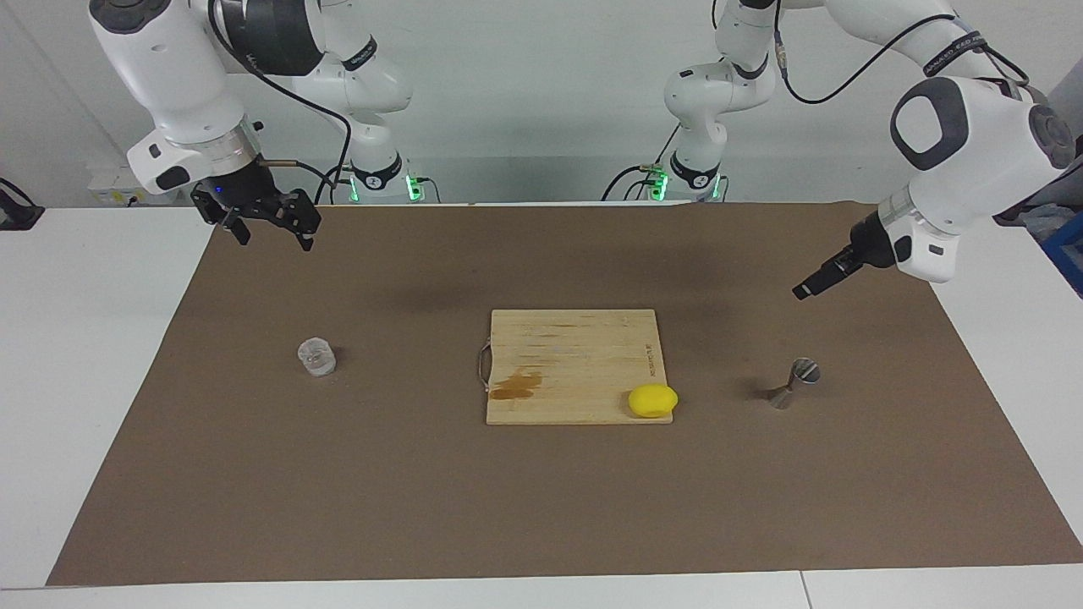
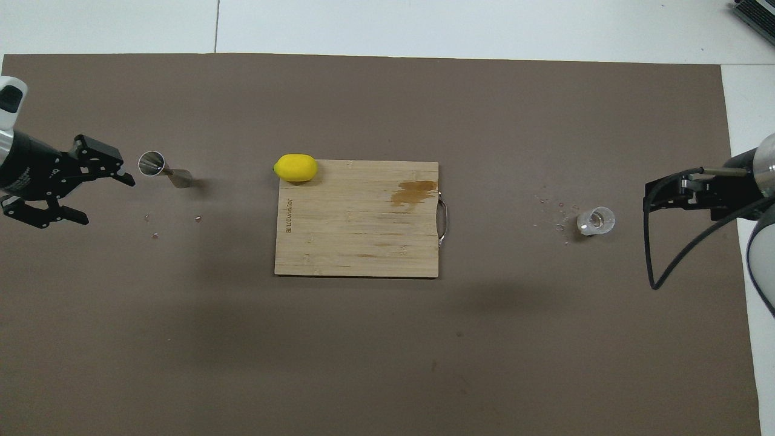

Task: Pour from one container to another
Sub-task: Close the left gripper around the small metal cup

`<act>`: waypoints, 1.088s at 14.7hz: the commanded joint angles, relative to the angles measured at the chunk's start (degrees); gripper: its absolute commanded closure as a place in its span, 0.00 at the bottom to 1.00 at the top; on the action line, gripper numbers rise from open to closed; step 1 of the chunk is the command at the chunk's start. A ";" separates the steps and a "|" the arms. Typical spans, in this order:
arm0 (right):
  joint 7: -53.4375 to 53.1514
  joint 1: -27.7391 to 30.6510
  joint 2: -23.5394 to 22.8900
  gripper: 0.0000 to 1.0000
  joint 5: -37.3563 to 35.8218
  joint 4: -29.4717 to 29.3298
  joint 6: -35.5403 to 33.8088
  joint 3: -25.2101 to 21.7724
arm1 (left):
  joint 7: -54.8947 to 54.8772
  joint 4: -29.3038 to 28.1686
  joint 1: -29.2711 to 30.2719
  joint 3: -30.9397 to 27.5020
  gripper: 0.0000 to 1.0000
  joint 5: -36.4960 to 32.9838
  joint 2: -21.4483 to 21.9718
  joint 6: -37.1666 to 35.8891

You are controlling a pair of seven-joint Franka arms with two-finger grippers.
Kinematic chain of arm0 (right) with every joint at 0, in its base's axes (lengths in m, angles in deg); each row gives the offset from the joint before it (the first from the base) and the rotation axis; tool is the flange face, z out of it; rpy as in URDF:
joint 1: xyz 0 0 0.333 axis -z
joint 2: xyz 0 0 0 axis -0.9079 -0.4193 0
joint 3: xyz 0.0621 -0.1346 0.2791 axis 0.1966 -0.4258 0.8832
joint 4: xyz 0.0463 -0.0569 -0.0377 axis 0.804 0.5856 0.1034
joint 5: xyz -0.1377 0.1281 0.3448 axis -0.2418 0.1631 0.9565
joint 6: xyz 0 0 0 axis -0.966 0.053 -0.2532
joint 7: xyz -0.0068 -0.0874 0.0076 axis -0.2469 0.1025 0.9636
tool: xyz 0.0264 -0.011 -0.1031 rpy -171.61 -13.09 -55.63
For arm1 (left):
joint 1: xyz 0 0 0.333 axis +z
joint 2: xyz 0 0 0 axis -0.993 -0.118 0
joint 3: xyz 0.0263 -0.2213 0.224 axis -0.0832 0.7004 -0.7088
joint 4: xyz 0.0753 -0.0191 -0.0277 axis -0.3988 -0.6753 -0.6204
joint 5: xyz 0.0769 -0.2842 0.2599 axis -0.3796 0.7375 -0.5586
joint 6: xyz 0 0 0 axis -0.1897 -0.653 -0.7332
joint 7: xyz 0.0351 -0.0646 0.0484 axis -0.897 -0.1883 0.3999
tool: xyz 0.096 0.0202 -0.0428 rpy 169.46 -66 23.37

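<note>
Both arms hang raised, left pincer [image 2: 103, 197] and right pincer [image 1: 271, 233] spread.

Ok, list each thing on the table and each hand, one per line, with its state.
glass tumbler: upright, free.
jigger: upright on the mat, free.
lemon: whole, on the cutting board's corner.
cutting board: flat, stained.
left hand: open, empty, beside the jigger.
right hand: open, empty, waiting.

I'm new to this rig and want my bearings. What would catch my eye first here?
The yellow lemon on one corner of the wooden cutting board at mid-table. A clear glass tumbler stands toward the right arm's end, a metal jigger toward the left arm's end. The left gripper hangs near the jigger, jaws open and turned sideways.
</note>
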 commanded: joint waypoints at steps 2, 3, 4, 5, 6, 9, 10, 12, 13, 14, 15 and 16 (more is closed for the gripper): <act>1.60 0.75 1.06 0.00 1.14 1.27 0.51 0.22 | 15.40 -1.10 3.60 0.41 0.00 6.84 -1.52 5.52; 1.60 0.75 1.06 0.00 1.14 1.27 0.51 0.22 | 18.31 -2.85 4.13 0.50 0.00 8.34 -1.35 7.63; 1.60 0.75 1.06 0.00 1.14 1.27 0.51 0.22 | 20.34 -4.78 4.83 0.50 0.00 10.44 -1.00 9.56; 1.60 0.75 1.06 0.00 1.14 1.27 0.51 0.22 | 23.05 -6.45 5.88 0.50 0.00 13.25 -0.99 11.15; 1.60 0.75 1.06 0.00 1.14 1.27 0.51 0.22 | 26.39 -7.51 6.50 0.50 0.00 15.71 -1.17 12.64; 1.60 0.75 1.15 0.00 1.14 1.27 0.51 0.22 | 32.39 -11.03 7.47 0.50 0.00 23.19 -1.43 16.08; 1.60 0.75 1.06 0.00 1.14 1.27 0.51 0.22 | 32.40 -12.00 8.25 0.50 0.00 24.86 -1.78 16.26; 1.60 0.75 1.06 0.00 1.14 1.27 0.51 0.22 | 32.40 -13.49 9.31 0.50 0.00 29.34 -3.01 16.00; 1.60 0.75 1.06 0.00 1.14 1.27 0.51 0.22 | 32.57 -13.76 9.84 0.50 0.00 31.88 -3.89 16.00; 1.60 0.75 1.15 0.00 1.14 1.27 0.51 0.22 | 32.66 -13.76 10.63 0.50 0.00 33.30 -4.85 16.09; 1.60 0.66 1.06 0.00 1.14 1.27 0.51 0.22 | 32.66 -13.76 11.07 0.50 0.00 34.19 -5.21 16.26; 1.60 0.75 1.06 0.00 1.14 1.27 0.51 0.22 | 32.66 -13.76 11.51 0.50 0.00 35.67 -5.82 16.35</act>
